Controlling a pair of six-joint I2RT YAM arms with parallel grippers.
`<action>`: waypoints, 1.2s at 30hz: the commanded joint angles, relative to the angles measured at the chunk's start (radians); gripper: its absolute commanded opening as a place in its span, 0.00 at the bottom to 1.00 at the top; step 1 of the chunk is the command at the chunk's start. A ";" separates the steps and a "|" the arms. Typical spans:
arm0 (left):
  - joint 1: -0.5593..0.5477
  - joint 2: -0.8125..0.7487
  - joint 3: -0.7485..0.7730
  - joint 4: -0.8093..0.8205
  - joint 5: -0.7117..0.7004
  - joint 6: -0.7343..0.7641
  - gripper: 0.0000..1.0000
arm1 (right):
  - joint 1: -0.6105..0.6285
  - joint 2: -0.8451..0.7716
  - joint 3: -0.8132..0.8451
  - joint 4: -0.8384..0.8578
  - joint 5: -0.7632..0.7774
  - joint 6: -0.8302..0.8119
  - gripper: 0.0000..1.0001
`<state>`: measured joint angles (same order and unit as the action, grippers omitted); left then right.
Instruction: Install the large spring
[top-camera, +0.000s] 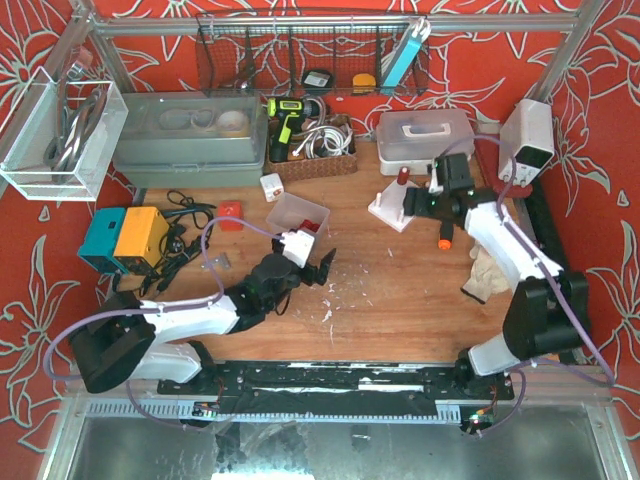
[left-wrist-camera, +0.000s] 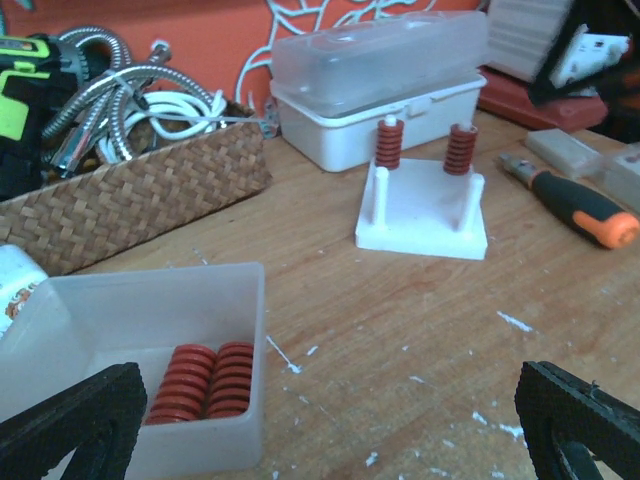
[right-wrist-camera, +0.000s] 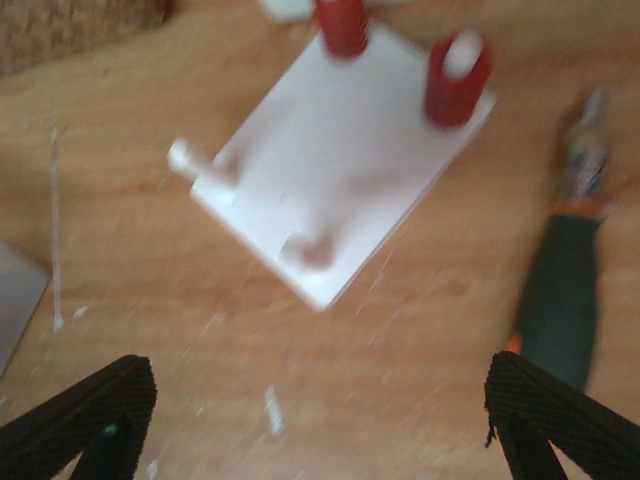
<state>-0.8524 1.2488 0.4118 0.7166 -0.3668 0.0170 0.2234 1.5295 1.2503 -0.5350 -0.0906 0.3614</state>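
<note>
A clear plastic box (left-wrist-camera: 235, 300) holds two large red springs (left-wrist-camera: 200, 382); in the top view the box (top-camera: 298, 213) lies just beyond my left gripper (top-camera: 306, 272). My left gripper (left-wrist-camera: 325, 430) is open and empty, well above the table to the right of the box. A white base plate (left-wrist-camera: 422, 215) has four pegs. Its two far pegs carry red springs (left-wrist-camera: 388, 143), and its two near pegs are bare. My right gripper (right-wrist-camera: 320, 420) is open and empty, hovering just short of the plate (right-wrist-camera: 335, 150), which shows blurred with its bare pegs (right-wrist-camera: 183, 157).
An orange-and-black screwdriver (left-wrist-camera: 580, 205) lies right of the plate, also in the right wrist view (right-wrist-camera: 565, 290). A wicker basket (left-wrist-camera: 130, 195) of hoses and a white lidded box (left-wrist-camera: 380, 90) stand behind. A teal and orange device (top-camera: 125, 238) with cables sits at the left.
</note>
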 joint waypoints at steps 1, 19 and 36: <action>0.024 0.020 0.116 -0.201 -0.097 -0.141 1.00 | 0.096 -0.126 -0.171 0.049 -0.020 0.042 0.94; 0.350 0.184 0.527 -0.769 0.230 -0.161 0.42 | 0.238 -0.474 -0.536 0.330 0.095 0.108 0.98; 0.475 0.612 0.953 -1.148 0.397 -0.009 0.37 | 0.242 -0.449 -0.544 0.350 0.080 0.103 0.97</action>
<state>-0.3775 1.8084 1.3136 -0.3168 0.0032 -0.0410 0.4591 1.0801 0.7074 -0.2001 -0.0185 0.4591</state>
